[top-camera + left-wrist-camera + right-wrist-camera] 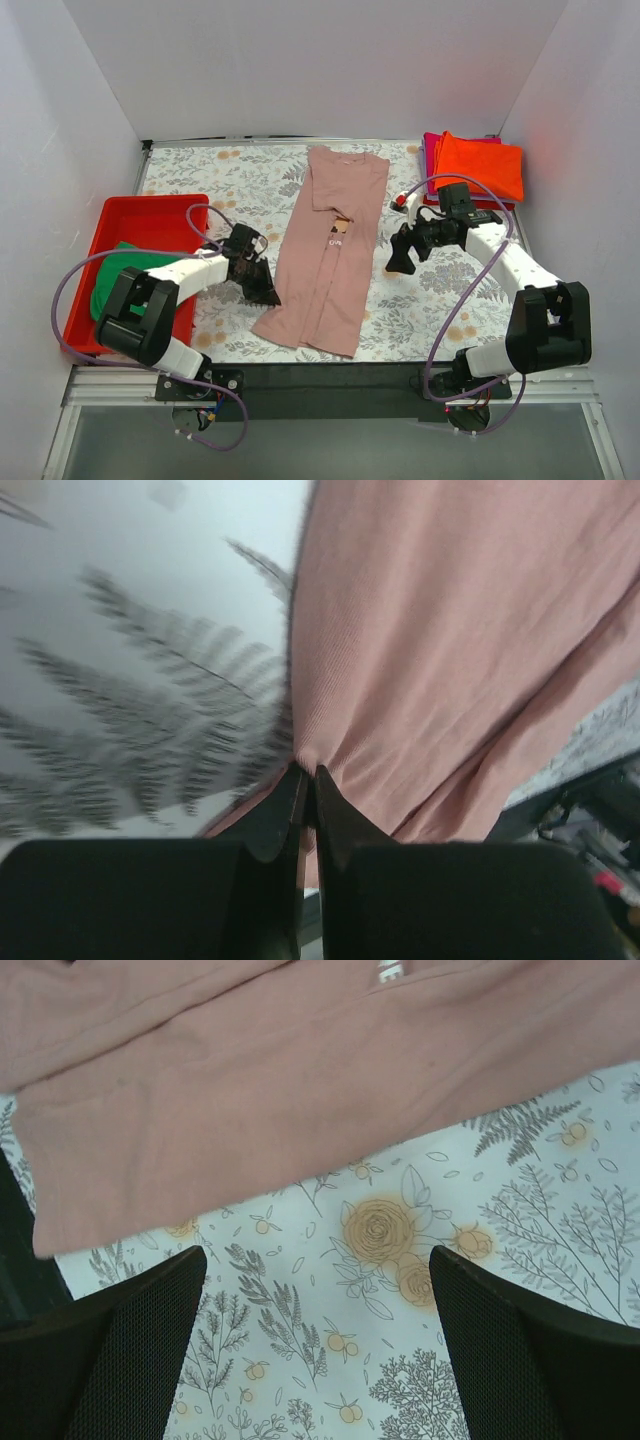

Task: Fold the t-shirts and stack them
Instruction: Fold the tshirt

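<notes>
The pink t-shirt (330,250) lies lengthwise mid-way across the table (430,310); light, limp cloth, it will likely sag, so hem corners suit best; left fingers (272,825) pinch its near-left edge shut; right fingers (120,1360) gape wide, empty, beside its right edge.

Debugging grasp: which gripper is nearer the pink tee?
Left. The left gripper is shut on the left edge of the pink tee; the right gripper is open beside its right edge, not touching.

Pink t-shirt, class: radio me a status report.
Left gripper shut on pink t-shirt's left edge. Right gripper open, over tablecloth beside the shirt. Nothing blocking either.
</notes>
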{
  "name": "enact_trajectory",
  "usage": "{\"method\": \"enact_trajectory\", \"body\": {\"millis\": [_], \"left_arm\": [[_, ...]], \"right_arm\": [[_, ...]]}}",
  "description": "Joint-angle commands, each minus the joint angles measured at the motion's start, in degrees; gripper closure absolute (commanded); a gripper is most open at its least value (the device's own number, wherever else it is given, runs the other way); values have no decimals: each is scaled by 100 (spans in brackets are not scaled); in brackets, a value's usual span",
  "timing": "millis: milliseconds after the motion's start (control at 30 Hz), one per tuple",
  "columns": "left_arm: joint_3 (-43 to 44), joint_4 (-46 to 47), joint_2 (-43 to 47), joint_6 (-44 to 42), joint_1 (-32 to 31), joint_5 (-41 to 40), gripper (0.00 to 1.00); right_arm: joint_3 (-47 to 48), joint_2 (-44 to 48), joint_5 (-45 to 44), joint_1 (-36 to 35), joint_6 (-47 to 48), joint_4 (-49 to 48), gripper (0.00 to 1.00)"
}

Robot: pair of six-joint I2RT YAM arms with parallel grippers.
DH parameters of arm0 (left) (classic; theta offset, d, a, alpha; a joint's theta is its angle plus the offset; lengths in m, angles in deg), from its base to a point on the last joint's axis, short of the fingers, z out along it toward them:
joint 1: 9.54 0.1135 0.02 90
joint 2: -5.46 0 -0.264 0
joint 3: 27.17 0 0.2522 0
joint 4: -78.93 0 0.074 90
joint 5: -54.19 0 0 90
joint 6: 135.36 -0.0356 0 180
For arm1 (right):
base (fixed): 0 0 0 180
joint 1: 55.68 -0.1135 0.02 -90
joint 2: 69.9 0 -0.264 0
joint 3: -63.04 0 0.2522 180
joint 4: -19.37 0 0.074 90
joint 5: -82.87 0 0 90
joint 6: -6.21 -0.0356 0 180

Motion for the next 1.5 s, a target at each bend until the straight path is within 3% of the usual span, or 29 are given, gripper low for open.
{"method": "enact_trajectory", "body": {"millis": [0,167,300,367,400,500,600,767,900,1133,1300,1367,1467], "left_arm": [[-306,298,178,447,-646,775,100],[-474,1535,-94,1439,-1725,1338,99],[-202,1916,-394,1775,-2307,1016,77],[-122,1864,-158,1802,-2334,769,71],[-96,1768,9,1767,-2334,559,61],[62,1311,597,1557,-2256,-382,44],[133,1213,862,1232,-1695,-648,41],[744,1643,153,669,-202,98,41],[2113,1504,-1428,317,187,240,42],[4911,548,-3925,158,460,144,54],[6406,-218,-5121,62,531,-6,80],[7048,-614,-5446,9,566,-102,80],[7662,-852,-5895,-35,627,-50,94]], "right_arm": [[-112,196,-302,185,-695,-661,2],[-209,196,-689,256,-969,-978,2],[-191,82,-768,300,-1031,-979,2],[-174,20,-760,309,-1013,-961,2],[-174,-6,-751,309,-1004,-961,2],[-86,-208,-716,309,-1013,-952,2],[159,-594,-654,318,-1092,-908,2],[459,-753,-566,327,-1145,-829,2],[468,-736,-566,353,-1092,-803,2],[231,-429,-514,476,-1004,-864,2],[64,-262,-286,669,-1031,-926,2],[46,-235,-224,739,-1048,-935,2],[20,-182,-109,818,-1057,-935,2]]}}
